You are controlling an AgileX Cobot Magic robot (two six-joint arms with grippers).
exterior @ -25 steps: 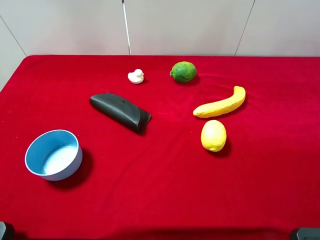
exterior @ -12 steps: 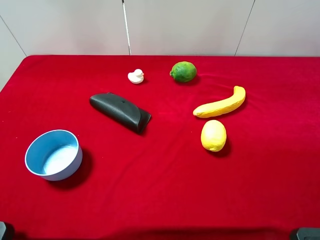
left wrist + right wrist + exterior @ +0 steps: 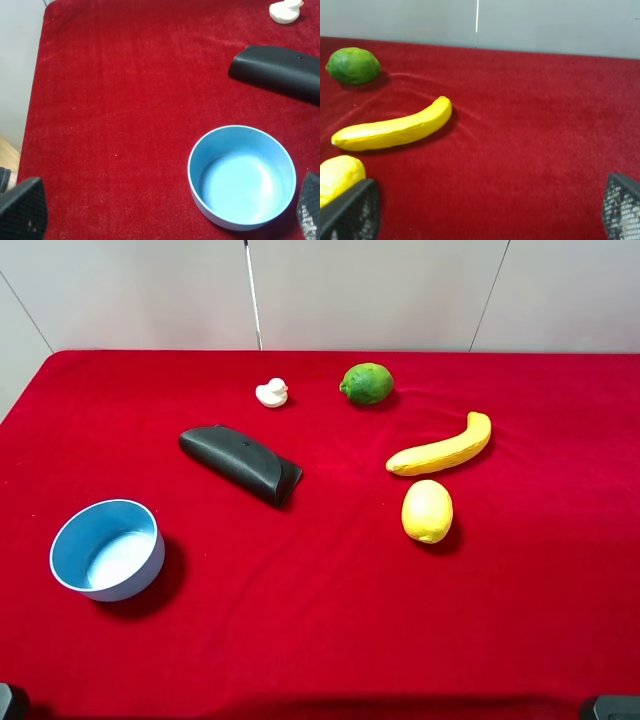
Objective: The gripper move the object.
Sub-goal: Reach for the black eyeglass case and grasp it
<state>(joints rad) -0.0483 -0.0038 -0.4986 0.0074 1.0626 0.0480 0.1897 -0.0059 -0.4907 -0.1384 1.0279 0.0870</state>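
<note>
Currently, the black case (image 3: 241, 464) is seen lying flat on the red cloth (image 3: 330, 620), left of centre, w/ nothing touching it. It is set on a diagonal: one end is pointed far-left, the other near-right, approx. at the table's middle. Its curved side is turned to the far right, the straight side to the near left.

A blue bowl (image 3: 108, 548) is stood upright near-left of the case, well apart from it. A white toy duck (image 3: 271, 392) is placed on the far side of the case, near but not touching. A lime (image 3: 366, 383) is found to the right of the duck. On the right half a banana (image 3: 441, 447) is laid, and a lemon (image 3: 427, 510) is set just beside it on its near side.

The left gripper (image 3: 166, 207) is held over the near-left part of the cloth. Its fingers (image 3: 22, 210) are spread wide, at opposite edges of the wrist view, and nothing is gripped. The bowl is seen close ahead of it, w/ the case's far-left end and the duck beyond.

The right gripper (image 3: 486, 209) is held over the right part of the cloth. Its mesh-patterned pads (image 3: 350, 212) are likewise wide apart, w/ nothing gripped. The banana, lime and part of the lemon are seen ahead of it.
</note>
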